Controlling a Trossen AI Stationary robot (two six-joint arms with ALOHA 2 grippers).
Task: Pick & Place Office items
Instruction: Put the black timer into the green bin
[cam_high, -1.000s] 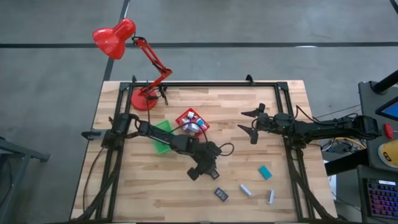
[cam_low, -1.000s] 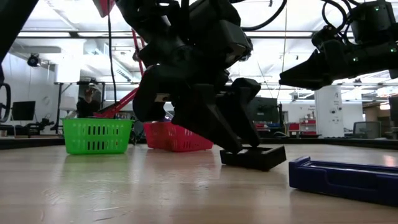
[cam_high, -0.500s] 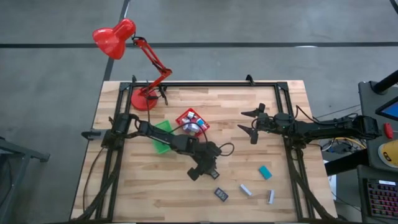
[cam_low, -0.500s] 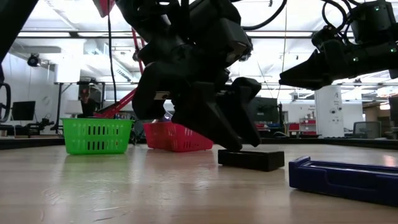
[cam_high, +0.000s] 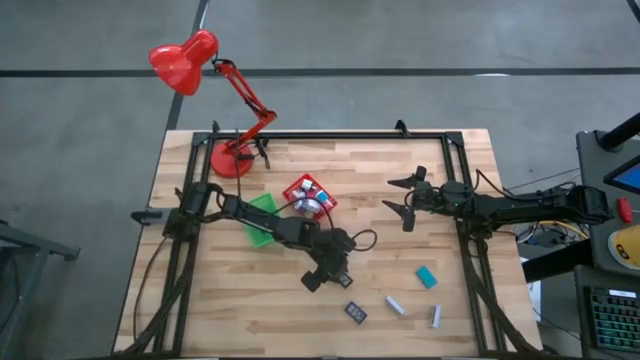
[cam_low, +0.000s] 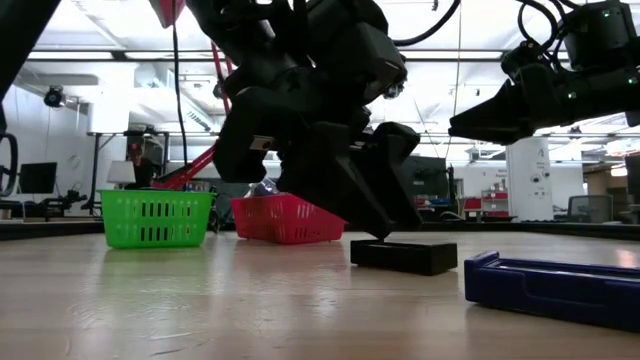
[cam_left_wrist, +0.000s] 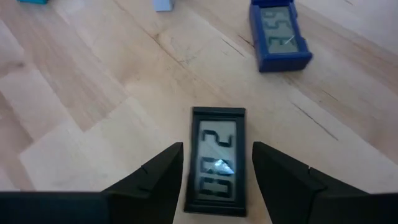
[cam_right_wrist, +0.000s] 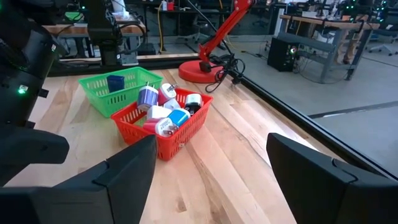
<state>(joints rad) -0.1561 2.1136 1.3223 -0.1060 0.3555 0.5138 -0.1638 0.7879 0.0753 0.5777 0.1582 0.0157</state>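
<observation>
Nearest the low cam: a blue digital clock (cam_low: 553, 285) flat on the wooden table (cam_high: 420, 315), display up in the left wrist view (cam_left_wrist: 278, 34). Just behind it a black digital clock (cam_low: 404, 255) lies flat on the wood, w/ the left gripper (cam_left_wrist: 216, 177) low over it, fingers spread either side of the clock (cam_left_wrist: 216, 160), small gaps showing, not pinching it. From above, the left gripper (cam_high: 328, 272) sits near the table's front-middle; blue clock (cam_high: 355, 312) just beyond it toward the front edge, w/ a small grey-white block (cam_high: 396, 305), a grey-white stick (cam_high: 436, 316) and a teal block (cam_high: 427, 277) off to the right, all apart from each other. Farther back, the red bin (cam_high: 308, 195) is packed w/ small white, blue and red items (cam_right_wrist: 163, 111); green bin (cam_high: 262, 216) sits just left of it, partly under the left arm, w/ a blue cube (cam_right_wrist: 115, 82) inside. Right gripper (cam_high: 404, 197) hangs above the table right of the red bin, fingers wide apart, holding nothing. Red desk lamp (cam_high: 215, 85) stands at the far left corner. In the room beyond, a person (cam_low: 135, 167) is seen behind the green bin.
</observation>
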